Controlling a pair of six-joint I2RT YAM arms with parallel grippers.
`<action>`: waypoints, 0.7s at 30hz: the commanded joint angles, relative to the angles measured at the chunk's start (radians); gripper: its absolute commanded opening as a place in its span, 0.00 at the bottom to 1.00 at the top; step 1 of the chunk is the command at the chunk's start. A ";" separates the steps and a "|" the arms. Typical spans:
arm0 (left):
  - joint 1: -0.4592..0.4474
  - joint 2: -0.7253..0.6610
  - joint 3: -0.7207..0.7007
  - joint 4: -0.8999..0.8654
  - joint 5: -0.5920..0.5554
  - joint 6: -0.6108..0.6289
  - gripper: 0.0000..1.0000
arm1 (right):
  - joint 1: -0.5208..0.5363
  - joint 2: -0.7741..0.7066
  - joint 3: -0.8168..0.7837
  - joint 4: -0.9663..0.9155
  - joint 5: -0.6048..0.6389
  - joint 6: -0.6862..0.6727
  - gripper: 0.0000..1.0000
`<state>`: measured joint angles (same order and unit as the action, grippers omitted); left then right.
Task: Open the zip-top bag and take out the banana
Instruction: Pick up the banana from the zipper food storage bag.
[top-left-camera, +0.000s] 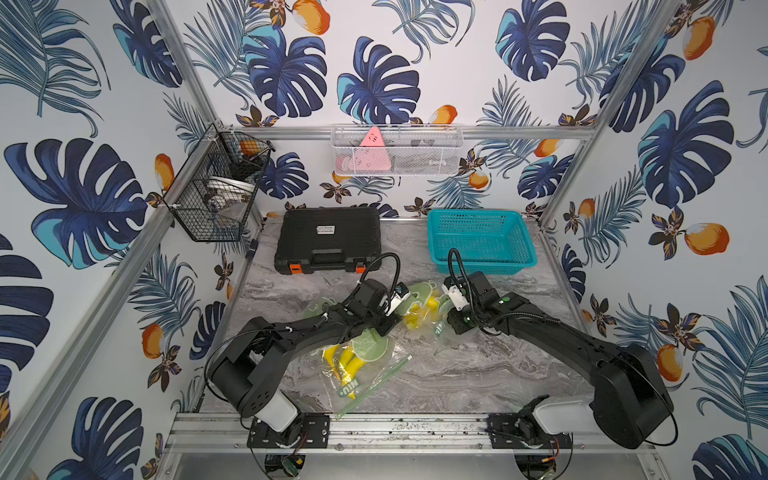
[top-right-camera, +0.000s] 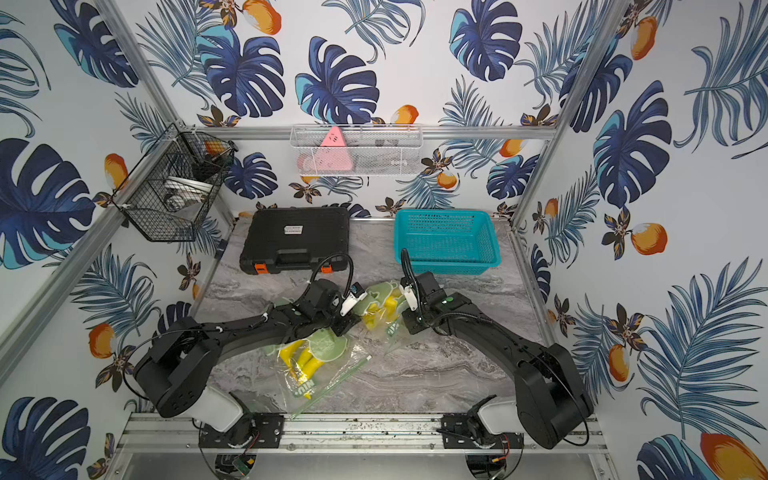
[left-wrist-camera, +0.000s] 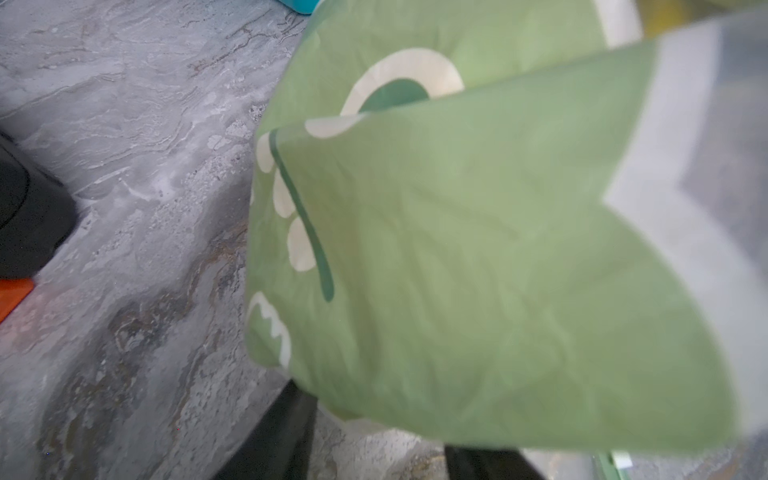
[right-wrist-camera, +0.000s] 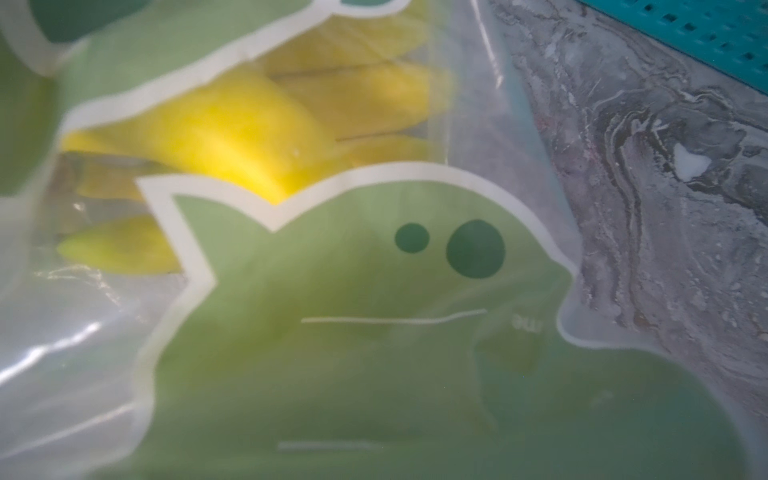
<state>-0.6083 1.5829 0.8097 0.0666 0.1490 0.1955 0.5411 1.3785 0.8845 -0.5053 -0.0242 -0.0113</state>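
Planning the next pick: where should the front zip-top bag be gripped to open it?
Probably the zip strip along the bag's right edge, coming from the right: it lies exposed on the table, while the bananas bunch at the opposite end.

place: robot lab test cell | frame: aluminium frame (top-left-camera: 519, 132) boxing leaf-print wall panels (top-left-camera: 685, 166) | surface: marble-look tabletop (top-left-camera: 478, 374) | rig: robot arms (top-left-camera: 552, 332) bolted to rail (top-left-camera: 395, 428)

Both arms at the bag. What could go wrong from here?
1. The bag fills most of both wrist views and hides any grip; a pinch may catch both layers and leave the zip shut.
2. A second bag lies partly under the left arm; a pull back may drag it.
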 joint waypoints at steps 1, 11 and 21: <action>-0.020 0.021 0.022 0.017 0.017 0.043 0.21 | -0.008 0.004 0.020 -0.031 -0.030 0.002 0.13; -0.055 0.042 0.026 0.073 -0.173 0.027 0.00 | -0.046 0.011 0.069 -0.085 -0.081 0.021 0.13; -0.127 0.026 0.000 0.284 -0.756 0.197 0.00 | -0.055 0.040 0.204 -0.223 -0.117 -0.001 0.15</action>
<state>-0.7261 1.6154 0.8257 0.2127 -0.4339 0.3176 0.4847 1.4052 1.0531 -0.6510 -0.1192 0.0101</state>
